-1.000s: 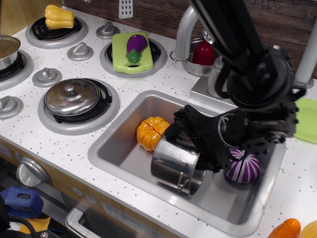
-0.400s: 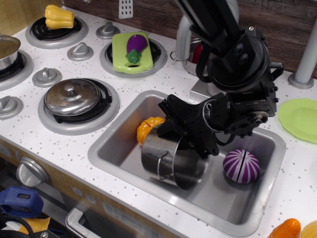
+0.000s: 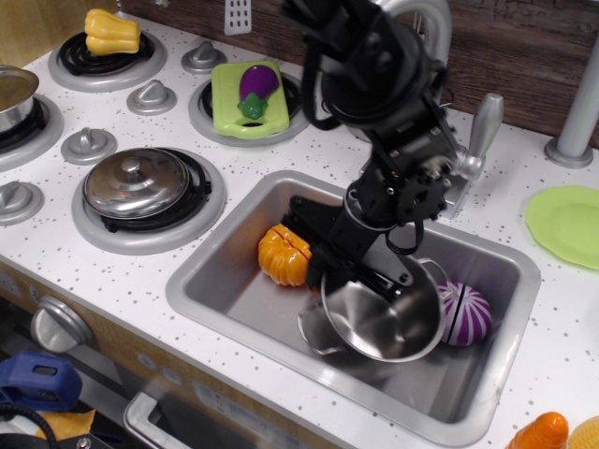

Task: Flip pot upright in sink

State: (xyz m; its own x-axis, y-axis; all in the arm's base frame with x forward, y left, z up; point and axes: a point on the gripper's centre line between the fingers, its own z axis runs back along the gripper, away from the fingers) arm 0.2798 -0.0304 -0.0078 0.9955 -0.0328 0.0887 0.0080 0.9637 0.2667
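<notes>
The shiny steel pot (image 3: pixel 382 320) is in the sink (image 3: pixel 217 259), just above the basin floor, its open mouth facing up and tilted a little toward the camera. A thin wire handle shows at its right rim. My black gripper (image 3: pixel 358 273) reaches down from the arm above and is shut on the pot's far left rim, one finger (image 3: pixel 323 224) outside the wall. Whether the pot's base touches the sink floor is not clear.
An orange pumpkin (image 3: pixel 284 253) lies left of the pot and a purple onion (image 3: pixel 465 313) right of it, both in the sink. A lidded pot (image 3: pixel 138 181) sits on the near burner. A green board with an eggplant (image 3: pixel 248 94), the faucet lever (image 3: pixel 477 140) and a green plate (image 3: pixel 566 224) surround the sink.
The wrist has turned and swung left, taking the pot from lying on its side, mouth to the lower right, to mouth-up; the pot now sits next to the purple onion.
</notes>
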